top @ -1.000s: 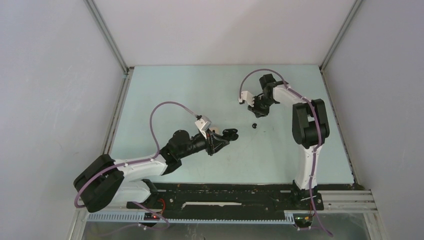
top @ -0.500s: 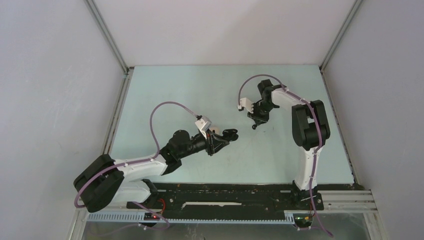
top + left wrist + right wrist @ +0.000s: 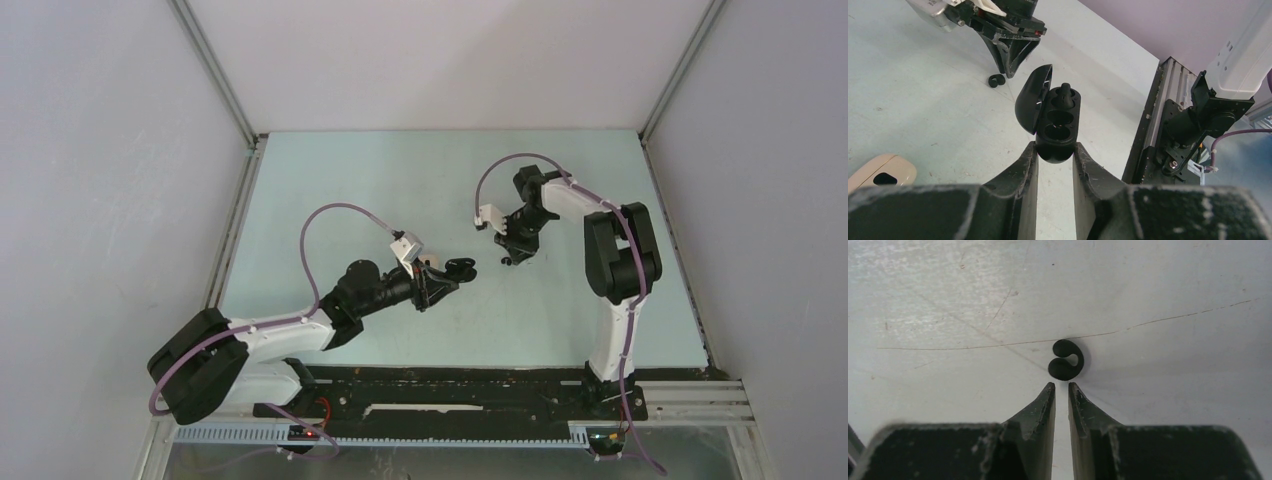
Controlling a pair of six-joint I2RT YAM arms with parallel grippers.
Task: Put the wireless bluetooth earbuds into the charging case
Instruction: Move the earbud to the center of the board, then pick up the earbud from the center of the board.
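Your right gripper (image 3: pixel 1061 385), fingers nearly pressed together, had descended toward the small black curled earbud (image 3: pixel 1065 360); opening needed, you'd judge, before pickup.

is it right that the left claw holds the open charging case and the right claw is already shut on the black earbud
Not quite. The left claw does hold the open charging case, but the right claw grips nothing: the right wrist view shows the black earbud lying on the table just beyond its nearly closed fingertips.
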